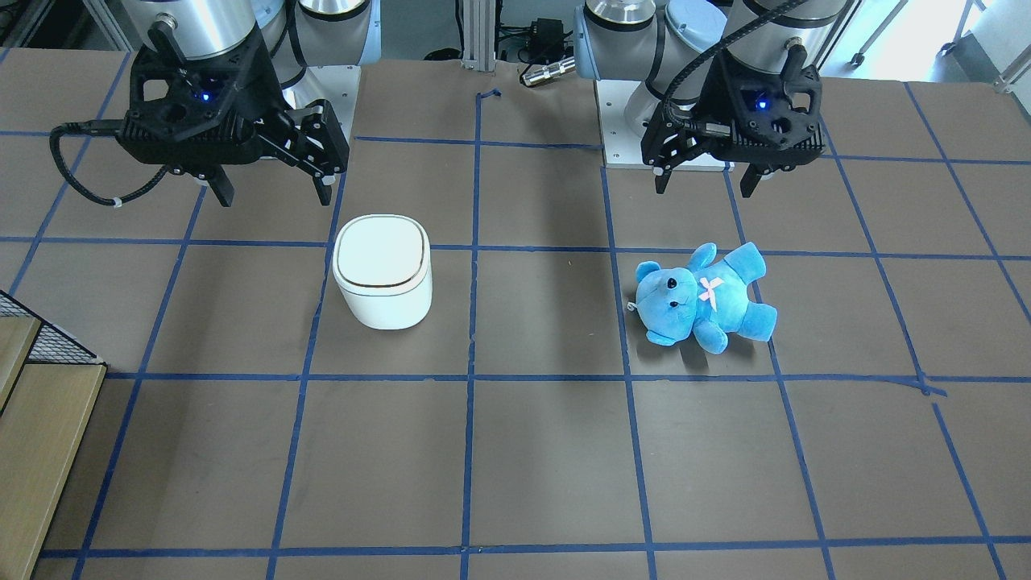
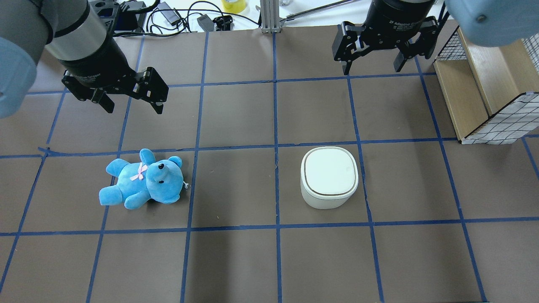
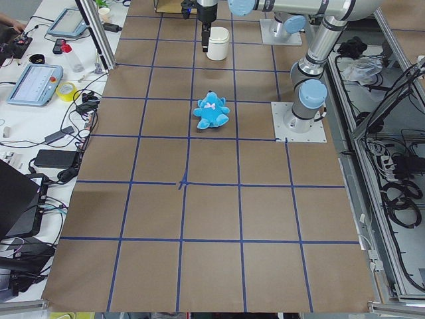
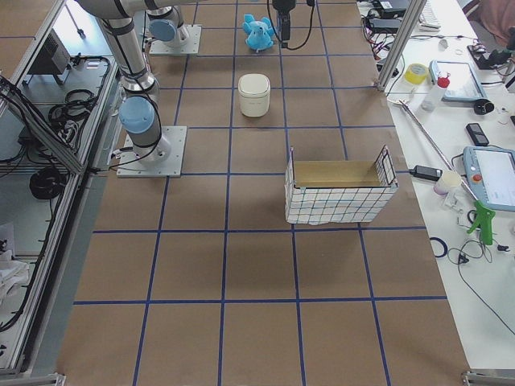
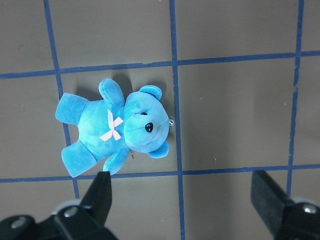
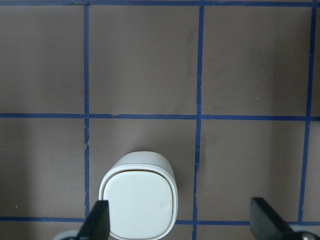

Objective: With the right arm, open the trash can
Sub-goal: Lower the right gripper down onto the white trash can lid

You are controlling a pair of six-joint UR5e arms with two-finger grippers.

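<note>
The white trash can stands upright on the brown table with its lid shut; it also shows in the overhead view and low in the right wrist view. My right gripper, with its looped black cable, hangs open and empty above the table, behind the can and a little to its side; in the overhead view it is well clear of it. My left gripper is open and empty above the blue plush bear, which lies on its back.
A wire-and-wood basket sits at the table's right end, beyond the trash can. Blue tape lines grid the table. Cables and devices lie on the bench past the far edge.
</note>
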